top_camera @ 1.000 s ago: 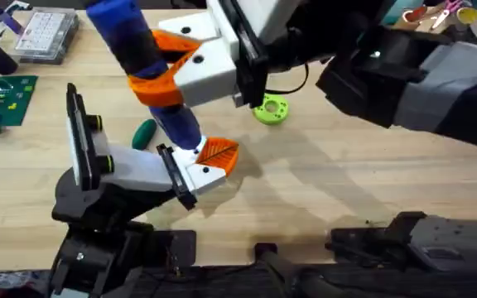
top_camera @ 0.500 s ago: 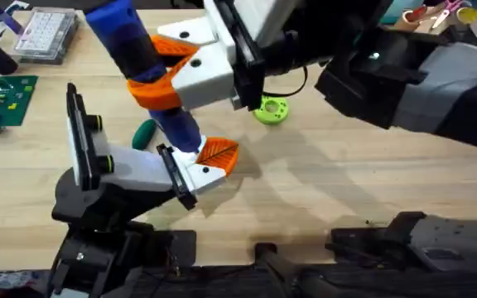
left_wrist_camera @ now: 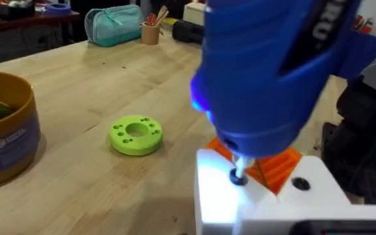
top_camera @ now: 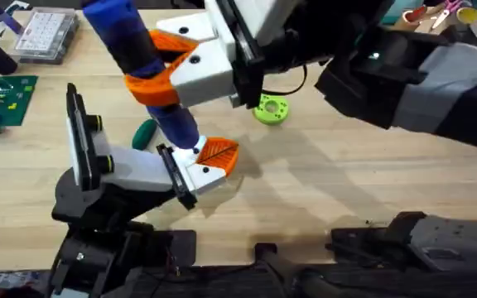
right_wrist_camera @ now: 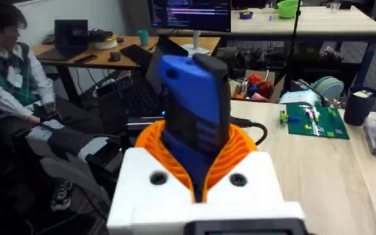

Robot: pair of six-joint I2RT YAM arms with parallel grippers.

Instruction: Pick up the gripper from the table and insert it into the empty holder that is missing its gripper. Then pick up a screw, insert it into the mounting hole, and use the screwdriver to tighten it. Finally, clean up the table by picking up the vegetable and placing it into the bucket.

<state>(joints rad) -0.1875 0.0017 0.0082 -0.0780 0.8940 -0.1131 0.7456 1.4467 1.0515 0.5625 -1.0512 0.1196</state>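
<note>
Blue and fat, the cylindrical powered screwdriver (top_camera: 143,66) slants down across my overhead view, clamped between the orange ribbed pads (top_camera: 151,87) of my right gripper (top_camera: 166,66), its tip meeting my white plastic left gripper with the orange ribbed finger (top_camera: 209,161). That gripper sits on the end of my white and black left arm, near the front left of the light wooden plank table (top_camera: 321,190). A small dark green oval vegetable (top_camera: 144,132) lies just behind the arm, and a bright green flat ring with holes (top_camera: 271,109) lies further back, near the middle.

From the left wrist I see the screwdriver's thin metal bit (left_wrist_camera: 238,175) touching the white gripper (left_wrist_camera: 260,202); the round yellow-orange bucket with a blue label (left_wrist_camera: 5,140) stands left of the ring (left_wrist_camera: 136,135). My left gripper's fingers are shut.

From the right wrist, the screwdriver (right_wrist_camera: 191,111) stands gripped between the orange pads (right_wrist_camera: 237,153).
</note>
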